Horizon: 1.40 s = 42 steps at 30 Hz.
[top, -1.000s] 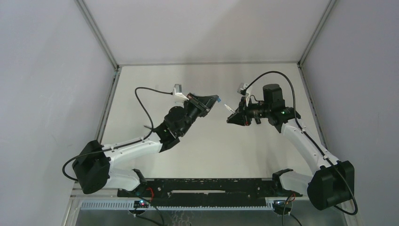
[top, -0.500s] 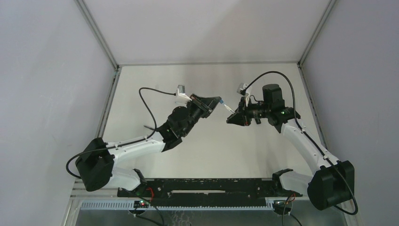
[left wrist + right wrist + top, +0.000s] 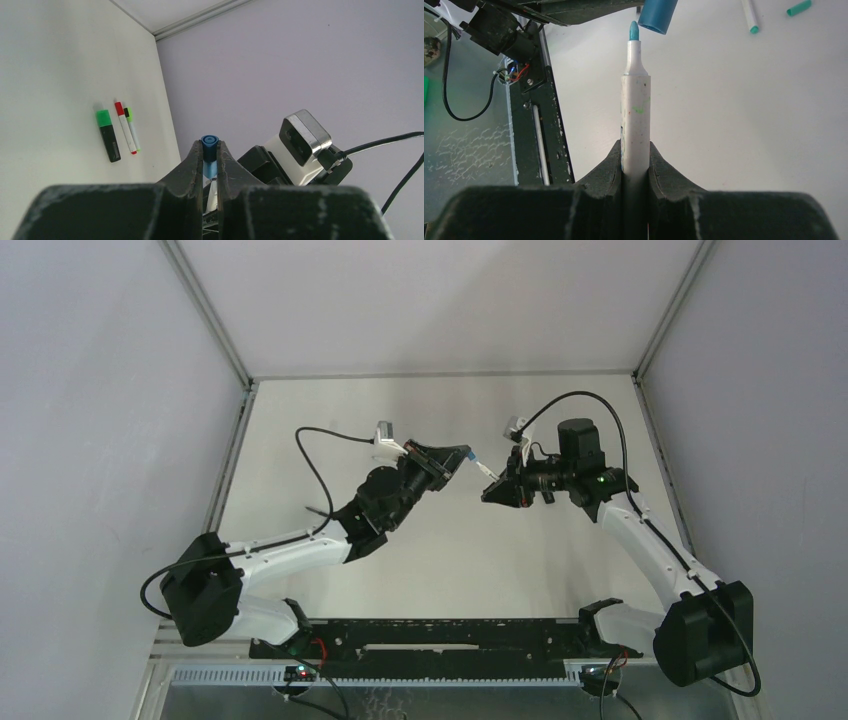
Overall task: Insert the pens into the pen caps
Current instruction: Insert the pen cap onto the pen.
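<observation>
My left gripper (image 3: 210,150) is shut on a blue pen cap (image 3: 209,154), held up in the air; it also shows in the top view (image 3: 464,453). My right gripper (image 3: 635,152) is shut on a white pen (image 3: 635,115) with a teal tip. The tip sits just below the open mouth of the blue cap (image 3: 657,15), slightly to its left, not inside. In the top view the two grippers face each other above the table middle, right gripper (image 3: 490,480), pen (image 3: 482,469).
On the table near the right wall lie a thick black marker with a green cap (image 3: 108,135), a white pen with a red cap (image 3: 125,132) and one with a green cap (image 3: 131,127). Another white pen (image 3: 750,15) and a loose teal cap (image 3: 799,7) lie below.
The left gripper moved right with the blue cap toward the pen tip over the first half second. Since then almost nothing has moved.
</observation>
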Tool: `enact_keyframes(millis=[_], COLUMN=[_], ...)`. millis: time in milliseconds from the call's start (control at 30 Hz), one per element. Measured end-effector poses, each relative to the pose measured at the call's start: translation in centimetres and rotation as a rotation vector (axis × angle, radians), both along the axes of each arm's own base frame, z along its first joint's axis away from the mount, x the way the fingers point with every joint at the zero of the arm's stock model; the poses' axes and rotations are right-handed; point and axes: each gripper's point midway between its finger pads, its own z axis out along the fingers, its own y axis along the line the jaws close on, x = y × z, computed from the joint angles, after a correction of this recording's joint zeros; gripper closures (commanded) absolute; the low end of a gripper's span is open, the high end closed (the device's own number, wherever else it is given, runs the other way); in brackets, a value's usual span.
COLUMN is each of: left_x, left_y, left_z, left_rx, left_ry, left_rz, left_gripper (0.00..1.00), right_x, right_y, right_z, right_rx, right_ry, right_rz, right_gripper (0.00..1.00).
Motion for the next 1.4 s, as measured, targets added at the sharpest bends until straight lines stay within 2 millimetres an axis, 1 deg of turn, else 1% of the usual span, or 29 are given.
enact_keyframes(millis=[533, 833, 1400], left_x=[0.15, -0.04, -0.14], left_y=[0.14, -0.02, -0.11], left_z=[0.48, 0.78, 0.86], left_rx=[-0.024, -0.045, -0.049], left_ry=[-0.003, 0.0, -0.001], left_rz=[0.013, 0.006, 0.004], left_gripper=[1.0, 1.0, 1.0], right_x=[0.57, 0.71, 0.39], right_y=[-0.39, -0.37, -0.33], right_z=[-0.51, -0.45, -0.19], right_rx=[-0.031, -0.027, -0.009], right_ry=[-0.004, 0.007, 0.007], right_rz=[-0.038, -0.05, -0.025], right_gripper=[1.0, 1.0, 1.0])
